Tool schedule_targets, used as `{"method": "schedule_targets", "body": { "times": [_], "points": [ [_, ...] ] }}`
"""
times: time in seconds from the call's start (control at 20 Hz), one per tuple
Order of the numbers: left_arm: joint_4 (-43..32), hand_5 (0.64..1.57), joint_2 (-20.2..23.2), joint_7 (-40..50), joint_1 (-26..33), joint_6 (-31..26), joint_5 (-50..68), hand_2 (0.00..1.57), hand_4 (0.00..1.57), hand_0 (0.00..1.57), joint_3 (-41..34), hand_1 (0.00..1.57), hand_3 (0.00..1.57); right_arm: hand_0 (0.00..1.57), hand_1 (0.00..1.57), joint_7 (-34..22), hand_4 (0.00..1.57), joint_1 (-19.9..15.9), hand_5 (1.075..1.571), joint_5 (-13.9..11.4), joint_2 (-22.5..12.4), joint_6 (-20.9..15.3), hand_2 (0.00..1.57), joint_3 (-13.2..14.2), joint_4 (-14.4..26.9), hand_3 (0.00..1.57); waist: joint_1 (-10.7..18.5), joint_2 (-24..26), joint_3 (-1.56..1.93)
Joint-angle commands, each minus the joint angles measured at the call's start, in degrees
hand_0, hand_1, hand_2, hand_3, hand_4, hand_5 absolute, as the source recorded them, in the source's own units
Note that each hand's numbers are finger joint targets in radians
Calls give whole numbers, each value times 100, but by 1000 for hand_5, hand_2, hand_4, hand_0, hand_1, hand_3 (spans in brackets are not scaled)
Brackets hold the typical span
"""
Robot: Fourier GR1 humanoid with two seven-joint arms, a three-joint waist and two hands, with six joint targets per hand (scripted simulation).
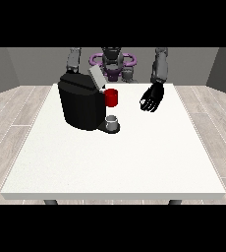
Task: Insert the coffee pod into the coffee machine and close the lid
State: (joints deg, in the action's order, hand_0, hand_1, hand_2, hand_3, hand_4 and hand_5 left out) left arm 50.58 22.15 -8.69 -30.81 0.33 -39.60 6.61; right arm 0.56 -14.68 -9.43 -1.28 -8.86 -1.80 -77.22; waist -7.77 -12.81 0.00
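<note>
From across the room, the black coffee machine [80, 106] stands on the white tabletop [120, 162], toward the far side and at the view's left of centre. Its grey lid [96, 77] is tilted up and open at the top of the machine. Just beside the lid's lower end, at the machine's front face, there is a red thing at the machine [111, 97]. Below that, on the machine's dark base plate, sits a small grey thing [113, 120], cup-like in shape; I cannot tell whether it is the coffee pod, and I see no other grey item lying on the tabletop. The hand at the view's right [152, 98] hangs over the far part of the tabletop, well apart from the machine, with its fingers relaxed and slightly spread, and it holds nothing. The other hand does not show: only its arm [73, 60] comes down behind the machine's upper corner at the view's left, where the body of the machine hides what lies below, so the state of those fingers cannot be told. The robot's torso [112, 61] stands behind the table's far edge.
</note>
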Motion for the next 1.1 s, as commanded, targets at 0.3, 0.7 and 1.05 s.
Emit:
{"method": "schedule_targets", "body": {
  "times": [0.3, 0.7, 1.05],
  "points": [
    [-850, 1571, 169, 52, -344, -351, -815, 941, 373, 748, 281, 748, 809, 0, 0, -9, 0, -215, 1571, 143, -97, 188, 0, 89, 245, 0, -81, 35, 0],
    [-1067, 1571, -220, -314, -293, -192, -1053, 1198, 394, 1124, 236, 1124, 1089, 0, 0, 20, 0, 2, 1571, -115, -182, -138, 0, 194, 677, 0, 110, 403, -1],
    [-864, 1571, -507, -667, -636, -587, -557, 1437, 521, 1451, -131, 1451, 1359, 0, 0, -75, 0, 23, 1571, -326, -4, -454, 0, 127, 861, 0, 241, 669, 0]
  ]
}}
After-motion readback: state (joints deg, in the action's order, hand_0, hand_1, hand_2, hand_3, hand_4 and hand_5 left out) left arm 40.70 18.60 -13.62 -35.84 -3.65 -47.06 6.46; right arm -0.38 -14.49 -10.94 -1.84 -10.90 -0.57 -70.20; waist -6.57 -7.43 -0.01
